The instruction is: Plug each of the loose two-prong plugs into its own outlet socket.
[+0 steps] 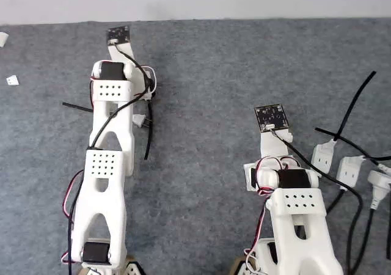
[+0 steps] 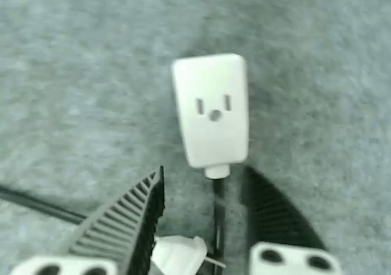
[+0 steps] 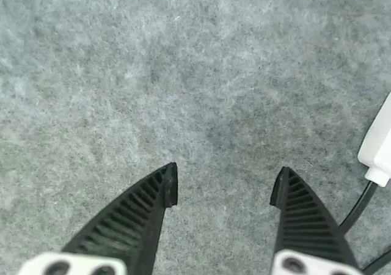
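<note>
My left gripper (image 2: 204,177) is open just above the grey carpet, and nothing is between its fingers. Just beyond its fingertips lies a white outlet socket (image 2: 212,110), face up, its black cord running back between the jaws. A loose white two-prong plug (image 2: 180,253) lies on the carpet near the base of the fingers. The high view shows that plug (image 1: 140,121) beside the left arm (image 1: 110,134). My right gripper (image 3: 226,174) is open over bare carpet, with the edge of a white socket block (image 3: 379,146) off to one side.
Two white socket blocks (image 1: 322,157) (image 1: 349,170) and a third white piece (image 1: 379,188) lie by the right arm (image 1: 296,201), with black cords (image 1: 351,113) crossing there. A black cable (image 1: 148,137) lies near the left arm. Small white scraps (image 1: 12,80) sit at the far left.
</note>
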